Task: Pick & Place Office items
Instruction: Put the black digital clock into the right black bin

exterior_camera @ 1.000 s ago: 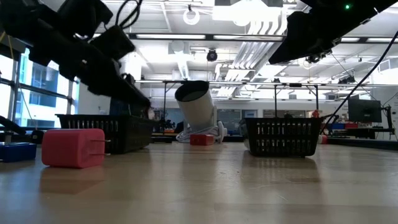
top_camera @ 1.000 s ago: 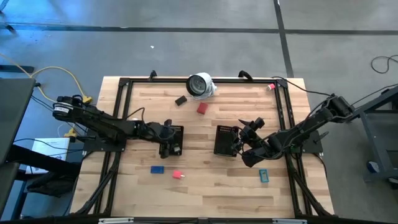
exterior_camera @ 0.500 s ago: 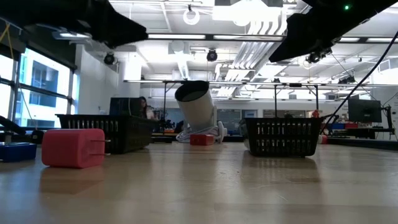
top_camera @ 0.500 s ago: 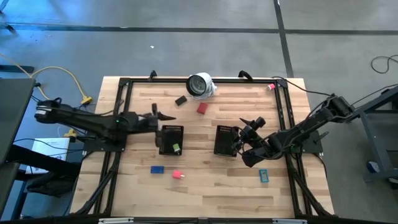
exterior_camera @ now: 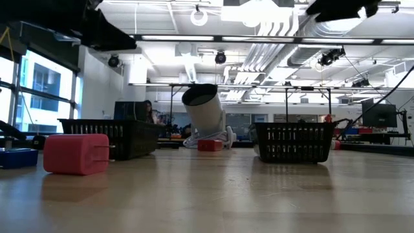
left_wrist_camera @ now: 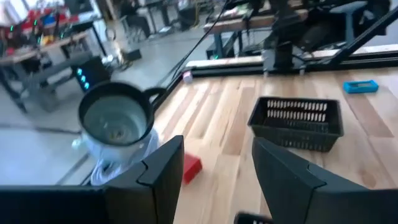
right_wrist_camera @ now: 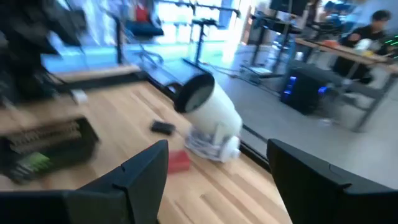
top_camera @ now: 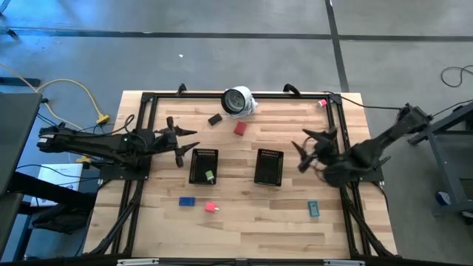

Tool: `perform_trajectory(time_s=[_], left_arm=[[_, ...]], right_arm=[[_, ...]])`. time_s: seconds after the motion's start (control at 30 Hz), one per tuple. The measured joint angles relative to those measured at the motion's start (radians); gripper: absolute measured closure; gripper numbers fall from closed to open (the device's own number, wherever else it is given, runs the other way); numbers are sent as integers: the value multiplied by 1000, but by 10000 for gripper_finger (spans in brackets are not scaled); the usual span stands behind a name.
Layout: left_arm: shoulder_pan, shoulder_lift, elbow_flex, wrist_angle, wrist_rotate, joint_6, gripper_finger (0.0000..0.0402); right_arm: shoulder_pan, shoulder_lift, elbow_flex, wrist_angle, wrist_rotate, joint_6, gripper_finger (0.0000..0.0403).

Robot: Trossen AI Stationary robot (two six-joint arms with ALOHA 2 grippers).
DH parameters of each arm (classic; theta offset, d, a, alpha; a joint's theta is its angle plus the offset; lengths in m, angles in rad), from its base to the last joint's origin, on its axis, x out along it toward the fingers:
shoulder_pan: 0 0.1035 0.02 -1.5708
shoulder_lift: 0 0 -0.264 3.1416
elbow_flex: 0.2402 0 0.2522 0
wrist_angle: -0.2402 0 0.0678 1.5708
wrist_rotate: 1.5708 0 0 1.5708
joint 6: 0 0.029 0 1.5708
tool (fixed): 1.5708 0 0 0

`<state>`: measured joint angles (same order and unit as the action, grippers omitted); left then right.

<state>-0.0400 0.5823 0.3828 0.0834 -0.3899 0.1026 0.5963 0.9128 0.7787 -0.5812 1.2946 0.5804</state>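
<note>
We see the left claw [top_camera: 179, 141] standing open with nothing between its fingers, above the bench [top_camera: 244, 229] just left of the left tray [top_camera: 203, 165], and the right claw [top_camera: 310, 145] likewise open and empty, to the right of the right tray [top_camera: 269, 167]. The office items lie scattered: a green piece [top_camera: 209, 176] sits inside the left tray, a blue piece [top_camera: 187, 200] and a pink piece [top_camera: 211, 207] lie on the wood just in front of that tray, a red piece [top_camera: 239, 128] and a dark brown piece [top_camera: 215, 119] lie toward the far edge, and a teal piece [top_camera: 313, 209] rests near the right front. Just behind the red piece the white round object [top_camera: 239, 101] lies tilted at the bench's far edge. From the low view, the pink piece [exterior_camera: 76, 154] shows large at the left, with the two mesh trays behind it. The left wrist view looks past its parted fingers [left_wrist_camera: 163, 168] at the red piece [left_wrist_camera: 191, 167] and the right tray [left_wrist_camera: 297, 122].
</note>
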Motion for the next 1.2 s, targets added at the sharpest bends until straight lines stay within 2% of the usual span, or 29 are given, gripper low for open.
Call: perform_trajectory(time_s=[0.1,0.23,0.4,0.5,0.63,0.8,0.93,1.2], left_arm=[[27,-43,0,-44,3,-25,218],[60,-80,-24,-51,36,-39,218],[97,-86,-77,-10,39,-72,218],[117,-73,-88,43,40,-81,218],[159,-36,-89,49,52,-105,218],[239,73,-89,90,61,-128,218],[328,201,-80,194,134,-133,218],[519,513,84,211,303,-186,218]], right_arm=[[56,-77,-38,16,15,0,143],[107,-113,-117,82,34,2,143],[111,-113,-237,235,94,-27,143],[111,-107,-271,324,86,-59,143],[94,-87,-287,333,54,-57,143],[65,-77,-288,338,6,-38,143],[43,-66,-288,348,-9,-35,143],[31,-67,-288,354,-65,-32,143]])
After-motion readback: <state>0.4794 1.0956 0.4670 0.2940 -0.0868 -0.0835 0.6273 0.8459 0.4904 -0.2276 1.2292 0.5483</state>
